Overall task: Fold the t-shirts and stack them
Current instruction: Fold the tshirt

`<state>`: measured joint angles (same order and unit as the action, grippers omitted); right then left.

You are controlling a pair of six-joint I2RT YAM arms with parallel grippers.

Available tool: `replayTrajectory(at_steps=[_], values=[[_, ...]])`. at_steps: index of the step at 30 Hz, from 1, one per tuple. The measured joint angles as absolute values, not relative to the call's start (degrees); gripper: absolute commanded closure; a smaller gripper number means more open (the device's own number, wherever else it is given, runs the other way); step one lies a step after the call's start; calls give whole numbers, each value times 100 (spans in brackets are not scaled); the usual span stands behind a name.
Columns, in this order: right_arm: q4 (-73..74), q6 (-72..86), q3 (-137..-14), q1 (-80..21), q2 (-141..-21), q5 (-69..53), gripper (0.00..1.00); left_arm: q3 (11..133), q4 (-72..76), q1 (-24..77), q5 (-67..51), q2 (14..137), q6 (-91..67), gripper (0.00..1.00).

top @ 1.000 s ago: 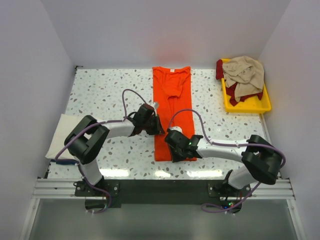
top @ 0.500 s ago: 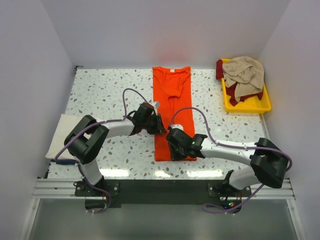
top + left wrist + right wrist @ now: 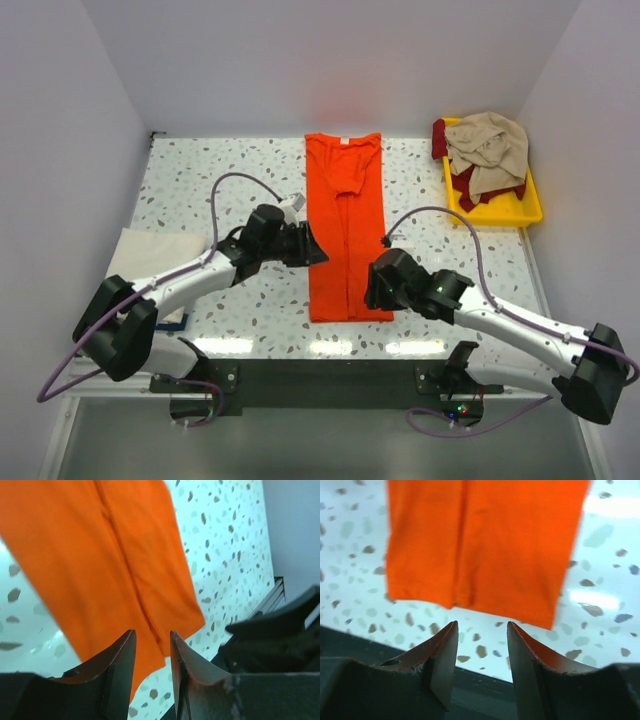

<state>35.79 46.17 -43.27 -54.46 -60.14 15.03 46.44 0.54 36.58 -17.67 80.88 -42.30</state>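
Note:
The bright orange t-shirt [image 3: 345, 225] lies flat on the table as a long narrow strip, its neck with a white tag at the far end. My left gripper [image 3: 311, 249] is open and empty at the strip's left edge. My right gripper [image 3: 373, 287] is open and empty at the strip's right edge near the hem. In the left wrist view the orange t-shirt [image 3: 110, 555] lies beyond the left gripper [image 3: 152, 642]. In the right wrist view the orange t-shirt's hem [image 3: 485, 545] lies just past the right gripper [image 3: 482, 630]. Beige [image 3: 490, 145] and dark red [image 3: 468, 184] t-shirts lie heaped in the tray.
A yellow plastic tray [image 3: 500, 212] stands at the back right. A cream-white cloth [image 3: 135, 260] lies at the table's left edge. White walls close in the table on three sides. The table's dark front rail [image 3: 395, 645] shows in the right wrist view.
Both grippers have drawn back off the lower part of the orange t-shirt, the left one upward and the right one to the right. The strip lies flat.

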Motion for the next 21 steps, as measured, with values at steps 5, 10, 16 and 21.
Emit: replayTrajectory(at_steps=[5,10,16,21], values=[[3548,4674,-3420,-4342,-5697,821,53,3874,-106,3649,-1846,7747,-4250,63],[3485,4759,-3157,-4110,-5684,403,54,3229,-228,3651,-2069,7533,-4294,61],[3380,4893,-3026,-3924,-5441,325,53,2827,-67,3767,-2235,7441,-4421,57],[3299,4941,-2842,-3785,-5404,294,53,2622,73,3907,-2255,7428,-4547,58]])
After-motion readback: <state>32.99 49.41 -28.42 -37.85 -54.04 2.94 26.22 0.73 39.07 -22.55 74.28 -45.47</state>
